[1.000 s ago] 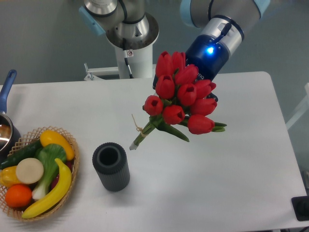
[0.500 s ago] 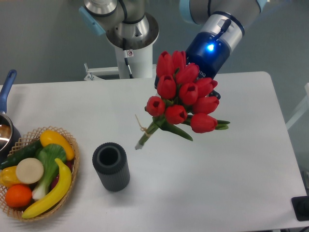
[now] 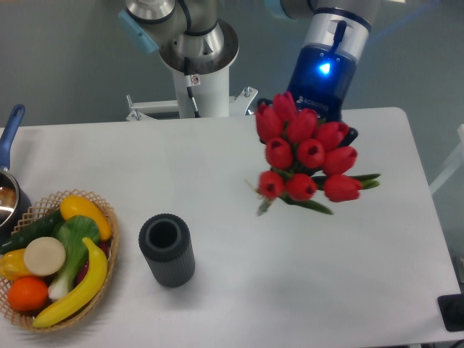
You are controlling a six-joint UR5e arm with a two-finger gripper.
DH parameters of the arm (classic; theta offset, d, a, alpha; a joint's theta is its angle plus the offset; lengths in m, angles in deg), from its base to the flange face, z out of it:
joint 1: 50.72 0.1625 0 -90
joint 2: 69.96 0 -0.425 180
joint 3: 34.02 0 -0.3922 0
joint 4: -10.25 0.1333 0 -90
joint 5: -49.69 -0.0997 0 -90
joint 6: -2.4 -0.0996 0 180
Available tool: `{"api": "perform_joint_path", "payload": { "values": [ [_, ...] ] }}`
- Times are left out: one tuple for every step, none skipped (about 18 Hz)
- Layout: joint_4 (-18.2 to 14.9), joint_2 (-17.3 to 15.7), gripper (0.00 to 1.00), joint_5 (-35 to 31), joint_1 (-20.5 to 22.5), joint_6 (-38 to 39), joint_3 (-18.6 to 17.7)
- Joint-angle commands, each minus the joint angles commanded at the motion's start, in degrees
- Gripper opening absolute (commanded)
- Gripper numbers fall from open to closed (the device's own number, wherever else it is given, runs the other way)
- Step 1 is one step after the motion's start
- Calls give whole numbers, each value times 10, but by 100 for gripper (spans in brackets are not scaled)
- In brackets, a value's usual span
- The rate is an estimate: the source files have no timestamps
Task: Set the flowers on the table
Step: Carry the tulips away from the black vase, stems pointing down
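The flowers (image 3: 308,156), a bunch of red tulips with green stems and leaves, hang above the right half of the white bench (image 3: 239,290), blooms toward the camera and the tied stem ends pointing down and to the left; whether the stem tips touch the bench top cannot be told from this view; the claw (image 3: 319,134) sits behind the blooms under the arm's blue-lit wrist, and the tulip heads hide its fingers, so it cannot be told whether they are apart or clamped on the bunch.

Near the bench's front left stands a dark ribbed cylinder (image 3: 167,250), upright, open at the top; its inside shows only dark; it stands well apart from the tulips.

At the left edge a woven basket (image 3: 109,217) holds a heap of fruit and vegetables: a banana (image 3: 80,286) curving along the right side, an orange (image 3: 29,293) at the front, a green leafy vegetable (image 3: 72,243) in the middle, a cucumber (image 3: 29,232) at the back left, and a pale round disc (image 3: 45,256) lying on top; just behind the basket, cut by the picture's edge, a pot (image 3: 9,199) with a blue handle holds something brownish.
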Motion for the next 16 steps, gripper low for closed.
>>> {"api": "perform_joint_path", "payload": {
  "values": [
    [-3, -6, 44, -32, -1, 0, -7],
    [-4, -14, 44, -84, -3, -1, -15],
    [-4, -15, 44, -116, -4, -1, -25],
    [-4, -15, 44, -148, -4, -1, -35],
    [-4, -15, 44, -176, -5, -2, -46],
    [-4, -15, 44, -196, -5, -2, -54],
    [-4, -15, 44, -215, -5, -4, -64],
    [-4, -15, 44, -235, -6, -4, -72],
    [-5, -13, 44, -253, -7, -5, -78],
    [-5, -10, 44, -264, -10, -5, -83],
    [-5, -5, 44, -270, -14, -4, -89],
    [-6, 0, 44, -278, -17, -4, -93],
    [-8, 5, 44, -290, -18, -5, -95],
    [-18, 10, 44, -305, -23, -7, -96],
    [-25, 18, 44, -316, -35, -8, -96],
    [-25, 26, 44, -326, -45, -8, -95]
  ]
}}
